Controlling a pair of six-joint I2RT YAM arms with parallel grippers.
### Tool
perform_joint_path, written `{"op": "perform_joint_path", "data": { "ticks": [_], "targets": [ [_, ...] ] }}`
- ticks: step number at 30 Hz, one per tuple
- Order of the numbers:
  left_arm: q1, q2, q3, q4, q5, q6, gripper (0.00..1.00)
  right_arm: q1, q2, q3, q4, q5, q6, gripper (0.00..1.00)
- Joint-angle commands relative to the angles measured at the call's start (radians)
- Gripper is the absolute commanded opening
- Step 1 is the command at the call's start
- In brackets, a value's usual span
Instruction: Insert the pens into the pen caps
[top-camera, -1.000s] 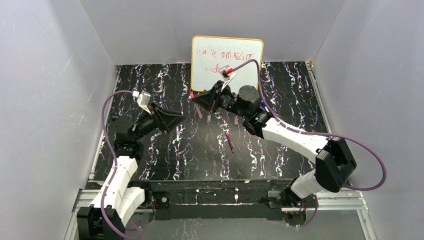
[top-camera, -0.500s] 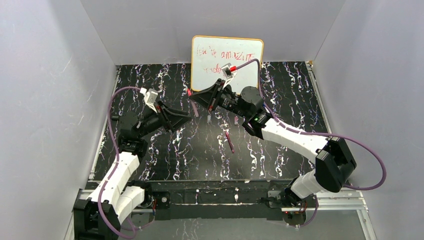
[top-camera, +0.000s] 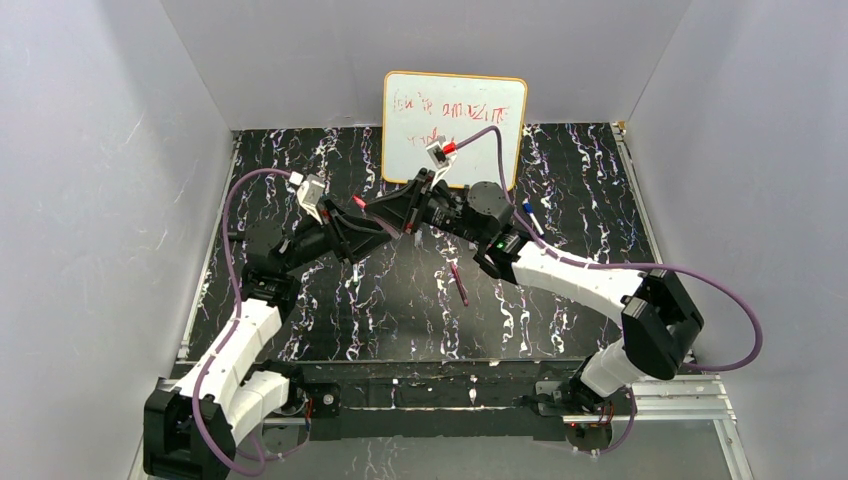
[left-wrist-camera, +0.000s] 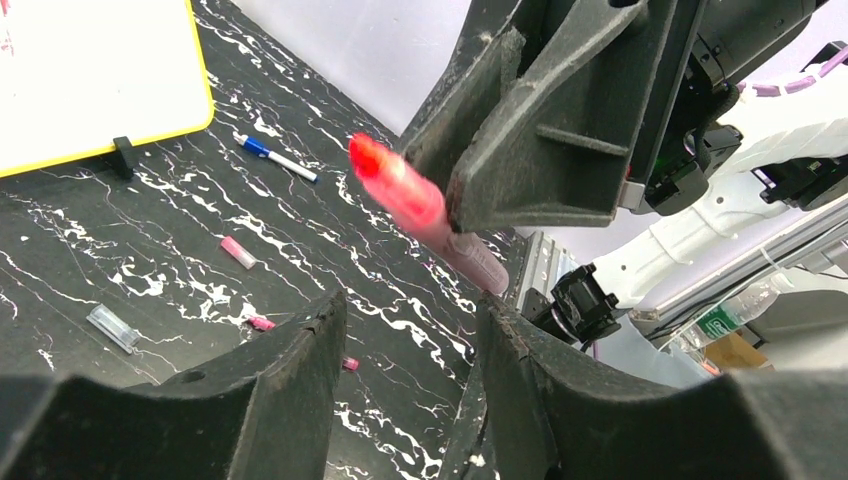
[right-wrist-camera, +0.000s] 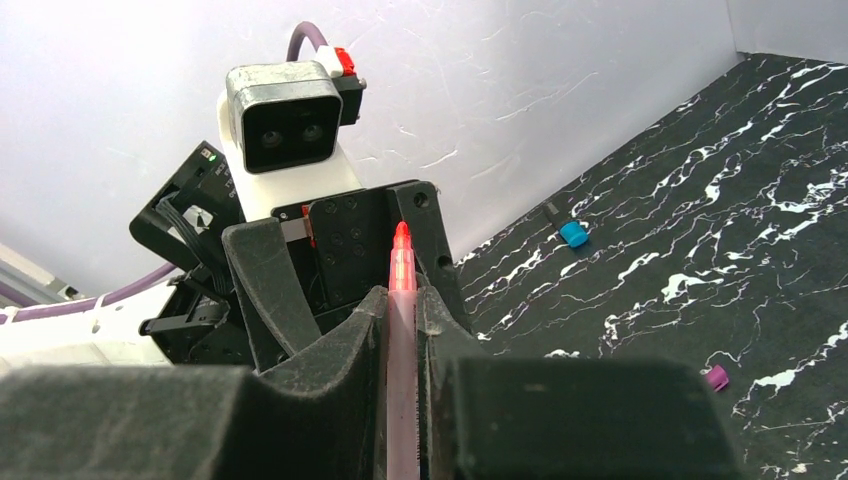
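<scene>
At the left, the left gripper is seen with its fingers spread wide apart, and nothing is gripped between them. Just beyond that gap the pink pen is presented red tip first, raised above the table; no contact with the left fingers is seen. The pen is clamped by the right gripper, whose fingers are pressed together on the pink barrel, so that the red tip stands out on one side of them and the blunt end on the other.

In the overhead view the two grippers are brought close together above the middle of the table, in front of the whiteboard. A dark pink pen is seen lying loose on the near right of them, and a blue-ended pen farther right, beside the right arm.

From the left wrist, small pieces are shown on the table that can hardly be made out from above: a grey cap, a pink cap and tiny magenta bits. From the right wrist, the left gripper's open palm and its camera are shown straight behind the red tip. A blue-ended piece and a magenta cap are seen on the table to the right, well apart from the held pen
</scene>
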Motion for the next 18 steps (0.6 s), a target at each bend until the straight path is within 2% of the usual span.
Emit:
{"op": "perform_joint_path", "data": {
  "ticks": [1, 6, 18],
  "targets": [
    [-0.014, 0.007, 0.045, 0.019, -0.010, 0.021, 0.49, 0.016, 0.012, 0.031, 0.071, 0.007, -0.011, 0.20],
    [-0.014, -0.003, 0.041, 0.003, 0.018, 0.014, 0.49, 0.017, -0.001, 0.015, 0.067, 0.022, -0.035, 0.20],
    [-0.014, -0.059, 0.064, -0.239, 0.079, 0.132, 0.49, -0.011, -0.036, -0.010, 0.041, 0.027, -0.085, 0.20]
  ]
}}
